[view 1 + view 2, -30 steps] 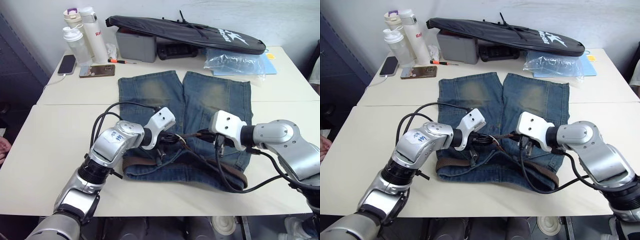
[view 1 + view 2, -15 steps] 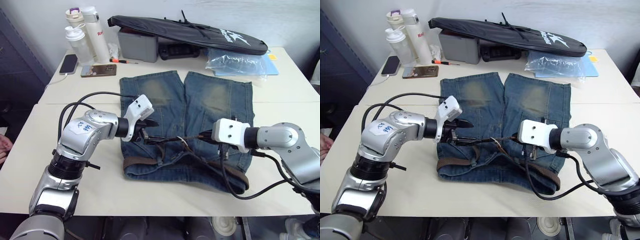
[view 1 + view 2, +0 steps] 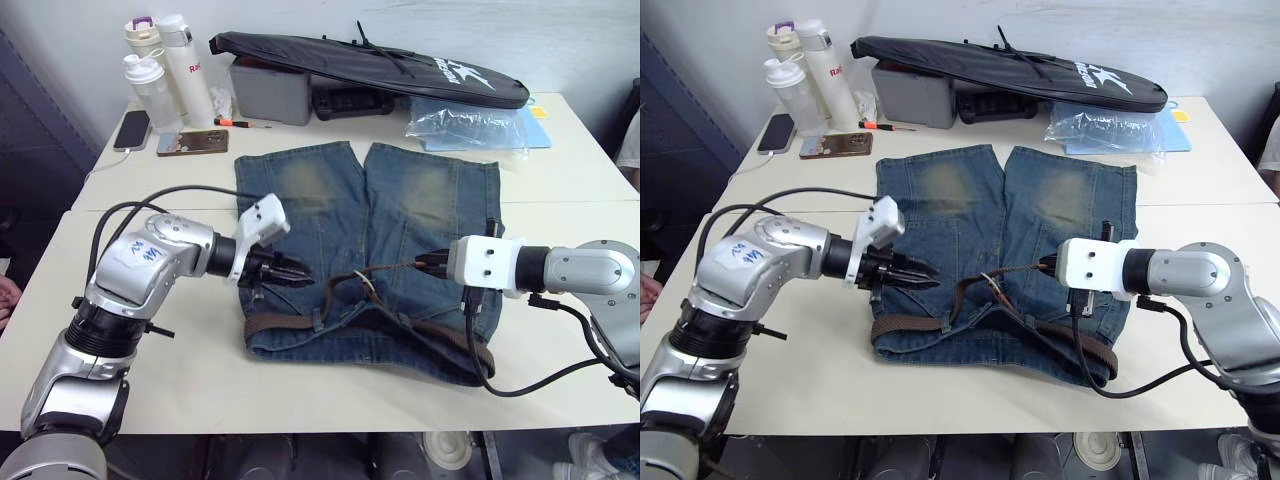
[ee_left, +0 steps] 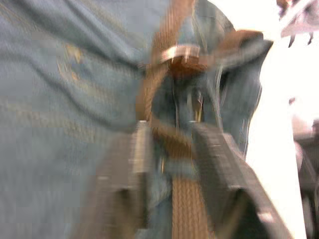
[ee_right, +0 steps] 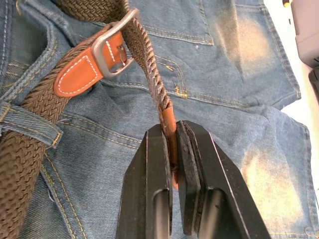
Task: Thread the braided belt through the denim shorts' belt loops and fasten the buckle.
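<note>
The belt (image 3: 400, 325) already lies along the waistband of the shorts (image 3: 420, 200) on the surface (image 3: 560, 180), so fastening is the step in hand; the right hand (image 5: 174, 144) is clenched on the belt's tip, which passes through the buckle (image 5: 112, 45). The left hand (image 3: 292, 271) hovers released at the waistband; its wrist view shows belt between its fingers (image 4: 214, 164), untouched. Next: draw the tip through and seat the prong, probably.

Motion blur smears the braided belt (image 4: 187, 209) and buckle (image 4: 180, 52) in the left wrist view. The belt's tan tip disappears between the right gripper (image 5: 174, 130) fingers. Along the denim shorts (image 3: 400, 215) waistband at the table's (image 3: 60, 330) near edge, denim folds hide stretches of strap; belt loops there are too small to count.
</note>
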Controlling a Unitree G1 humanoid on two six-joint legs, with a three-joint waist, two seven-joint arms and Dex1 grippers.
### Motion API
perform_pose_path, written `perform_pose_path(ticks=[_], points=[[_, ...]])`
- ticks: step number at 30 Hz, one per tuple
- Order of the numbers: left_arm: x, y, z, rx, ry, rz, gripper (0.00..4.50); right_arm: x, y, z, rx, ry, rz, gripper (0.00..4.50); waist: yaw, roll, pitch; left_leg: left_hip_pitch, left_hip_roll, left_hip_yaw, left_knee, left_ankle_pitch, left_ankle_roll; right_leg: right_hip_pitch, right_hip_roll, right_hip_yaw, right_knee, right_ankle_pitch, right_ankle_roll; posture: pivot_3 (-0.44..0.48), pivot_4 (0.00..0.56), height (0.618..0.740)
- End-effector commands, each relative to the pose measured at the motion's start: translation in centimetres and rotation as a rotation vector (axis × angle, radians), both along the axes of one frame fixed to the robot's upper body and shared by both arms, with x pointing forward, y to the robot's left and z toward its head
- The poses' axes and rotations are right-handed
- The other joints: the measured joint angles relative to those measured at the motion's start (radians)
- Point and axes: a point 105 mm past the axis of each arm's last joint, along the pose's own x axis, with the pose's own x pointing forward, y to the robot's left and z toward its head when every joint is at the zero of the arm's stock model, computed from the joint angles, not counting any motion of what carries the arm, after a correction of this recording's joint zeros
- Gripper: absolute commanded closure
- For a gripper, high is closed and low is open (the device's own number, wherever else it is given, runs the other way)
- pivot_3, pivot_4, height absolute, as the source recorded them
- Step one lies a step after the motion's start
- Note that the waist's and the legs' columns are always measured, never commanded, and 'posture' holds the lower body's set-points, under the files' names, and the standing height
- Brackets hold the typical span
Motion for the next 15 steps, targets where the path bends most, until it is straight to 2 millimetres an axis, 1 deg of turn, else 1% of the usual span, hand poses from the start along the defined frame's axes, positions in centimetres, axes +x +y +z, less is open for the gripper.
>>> perform_pose_path(ticks=[1,4,7,12,15], points=[[-0.7,-1.1,-2.0,0.060,-0.015,-0.061,4.45,-0.2,0.1,1.5,-0.007,-0.069,0.023,4.50,0.003,0.000,0.000,0.000,0.000,0.000,0.000,0.000,0.000,0.000,0.000,0.000,0.000,0.000,0.000,0.000,0.150,0.740],[-1.4,-2.2,-4.1,0.100,-0.007,-0.088,4.45,0.3,0.0,1.4,-0.009,-0.077,0.025,4.50,0.004,0.000,0.000,0.000,0.000,0.000,0.000,0.000,0.000,0.000,0.000,0.000,0.000,0.000,0.000,0.000,0.150,0.740],[-1.2,-2.5,-4.7,0.115,-0.014,-0.072,4.45,0.4,-0.1,1.8,-0.022,-0.105,0.036,4.50,0.002,0.000,0.000,0.000,0.000,0.000,0.000,0.000,0.000,0.000,0.000,0.000,0.000,0.000,0.000,0.000,0.150,0.740],[-1.1,-2.4,-5.3,0.152,-0.023,-0.075,4.45,0.3,-0.2,4.1,-0.042,-0.184,0.070,4.50,0.002,0.000,0.000,0.000,0.000,0.000,0.001,0.000,0.000,0.000,0.000,0.001,0.000,0.000,0.000,0.000,0.150,0.740],[-1.3,-2.3,-5.7,0.159,-0.009,-0.080,4.45,0.5,-0.4,5.8,-0.055,-0.248,0.083,4.50,0.002,0.000,0.000,0.000,0.000,0.001,0.001,0.000,0.000,0.000,0.000,0.001,0.000,0.000,0.000,0.000,0.150,0.740]])
